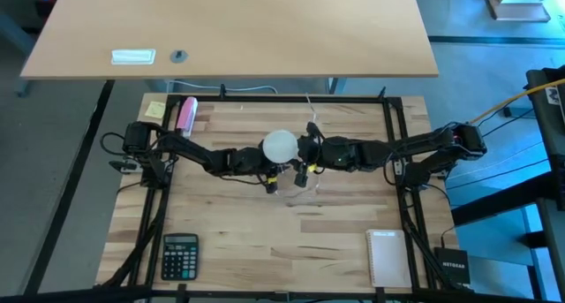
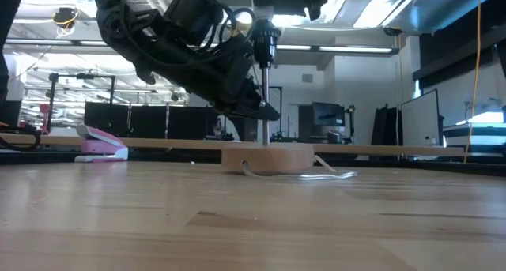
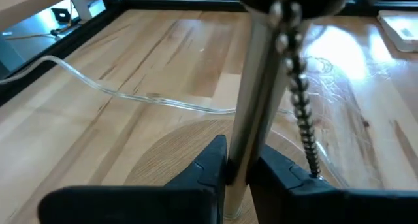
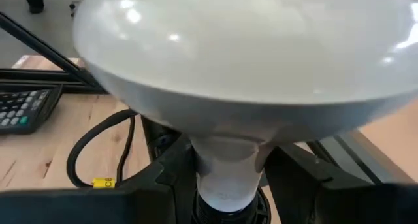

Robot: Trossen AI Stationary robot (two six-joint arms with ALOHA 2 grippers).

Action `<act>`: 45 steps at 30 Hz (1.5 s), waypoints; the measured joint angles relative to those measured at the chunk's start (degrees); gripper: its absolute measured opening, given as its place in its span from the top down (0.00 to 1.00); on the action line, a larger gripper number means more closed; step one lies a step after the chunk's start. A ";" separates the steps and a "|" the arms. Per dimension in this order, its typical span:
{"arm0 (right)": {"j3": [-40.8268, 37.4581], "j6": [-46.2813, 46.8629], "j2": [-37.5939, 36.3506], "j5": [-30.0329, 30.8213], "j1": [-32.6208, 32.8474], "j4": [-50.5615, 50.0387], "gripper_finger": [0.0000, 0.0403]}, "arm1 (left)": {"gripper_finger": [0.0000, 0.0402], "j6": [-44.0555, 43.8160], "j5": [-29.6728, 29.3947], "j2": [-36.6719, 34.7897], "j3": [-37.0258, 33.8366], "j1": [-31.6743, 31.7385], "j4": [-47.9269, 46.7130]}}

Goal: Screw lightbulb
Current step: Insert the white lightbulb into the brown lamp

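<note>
1. I see one wooden surface [image 1: 265,250] with two arms meeting over its middle.
2. One notepad [image 1: 386,257] lies near the right front corner, and one calculator [image 1: 180,254] near the left front.
3. One round wooden base [image 2: 266,158] sits at the centre, carrying one thin metal post [image 3: 251,113] with one bead chain [image 3: 299,93] hanging beside it.
4. One lightbulb [image 4: 248,74] stands atop the lamp, its narrow neck down in the black socket.
5. My right end effector [image 4: 225,175] is clenched on the lightbulb's neck.
6. My left end effector [image 3: 238,175] is clamped on the post just above the base.
7. One pink stapler [image 1: 186,114] lies at the rear left.
</note>
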 joint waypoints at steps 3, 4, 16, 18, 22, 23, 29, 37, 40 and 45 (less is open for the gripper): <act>0.00 0.14 0.00 -0.01 0.00 -0.43 0.62 | 0.89 0.17 -0.07 -0.04 0.00 0.07 -0.71; 0.00 0.23 0.00 0.00 0.00 -0.45 0.62 | 0.89 0.17 -0.08 -0.04 0.00 0.07 -0.76; 0.00 0.42 0.04 -0.82 0.04 -0.90 0.62 | 0.67 -0.23 1.25 -0.04 0.00 0.11 -2.56; 0.00 0.47 0.04 -0.82 0.05 -0.90 0.62 | 0.62 -0.06 1.93 -0.04 0.00 0.11 -3.02; 0.00 0.50 0.04 -0.82 0.07 -0.94 0.62 | 0.56 1.41 4.05 -0.04 0.02 0.16 -5.64; 0.00 0.50 0.04 -0.82 0.07 -0.93 0.62 | 0.55 2.03 4.09 0.08 0.02 0.20 -6.17; 0.00 0.57 0.04 -0.84 0.07 -0.92 0.62 | 0.56 3.13 4.13 2.43 0.02 0.67 -3.35; 0.00 0.58 0.02 -0.84 0.09 -0.96 0.62 | 0.73 3.82 3.96 3.13 0.02 1.73 -1.34; 0.00 0.57 0.02 -0.84 0.09 -0.95 0.62 | 0.86 4.88 3.93 3.13 0.02 1.69 -0.97; 0.01 0.57 0.00 -0.95 0.11 -0.95 0.62 | 0.93 5.39 3.84 3.15 0.00 1.25 -0.50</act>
